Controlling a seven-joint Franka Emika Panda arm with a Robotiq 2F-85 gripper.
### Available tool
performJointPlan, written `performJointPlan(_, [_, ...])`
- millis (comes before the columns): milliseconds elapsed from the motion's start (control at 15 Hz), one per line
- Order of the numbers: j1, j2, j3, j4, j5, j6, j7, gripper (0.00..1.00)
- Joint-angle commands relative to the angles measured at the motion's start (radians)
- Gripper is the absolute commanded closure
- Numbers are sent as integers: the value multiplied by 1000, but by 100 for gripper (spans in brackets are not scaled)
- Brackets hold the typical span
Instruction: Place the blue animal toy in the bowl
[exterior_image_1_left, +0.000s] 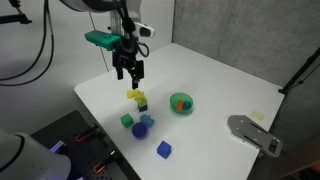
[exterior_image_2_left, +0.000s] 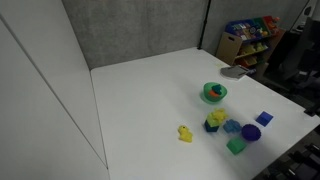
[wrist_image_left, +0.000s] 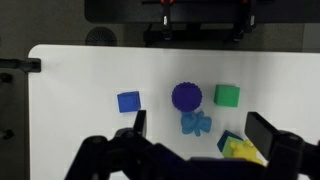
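The light blue animal toy (wrist_image_left: 196, 123) lies on the white table among toy blocks, just below a purple ball (wrist_image_left: 186, 96) in the wrist view. It shows in both exterior views (exterior_image_1_left: 147, 120) (exterior_image_2_left: 232, 126). The small green bowl (exterior_image_1_left: 181, 103) (exterior_image_2_left: 214, 93) stands to one side of the blocks and holds something orange and something dark teal. It is out of the wrist view. My gripper (exterior_image_1_left: 128, 70) (wrist_image_left: 200, 128) is open and empty. It hangs above the toys, with its fingers on either side of the animal toy in the wrist view. It is just visible at the right edge of the exterior view that shows the shelf.
Around the toy are a blue cube (wrist_image_left: 128, 101), a green block (wrist_image_left: 228, 95) and a yellow piece on a dark blue block (wrist_image_left: 238, 147). A lone yellow piece (exterior_image_2_left: 185, 133) lies apart. A grey object (exterior_image_1_left: 255, 133) sits at the table edge.
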Motion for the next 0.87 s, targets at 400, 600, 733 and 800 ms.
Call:
performJointPlan(400, [10, -149, -29, -162, 84, 213, -58, 0])
performJointPlan(600, [11, -164, -37, -187, 105, 264, -76, 0])
performJointPlan(733, [1, -131, -20, -165, 86, 245, -47, 0])
performJointPlan(800, [1, -132, -20, -168, 88, 248, -49, 0])
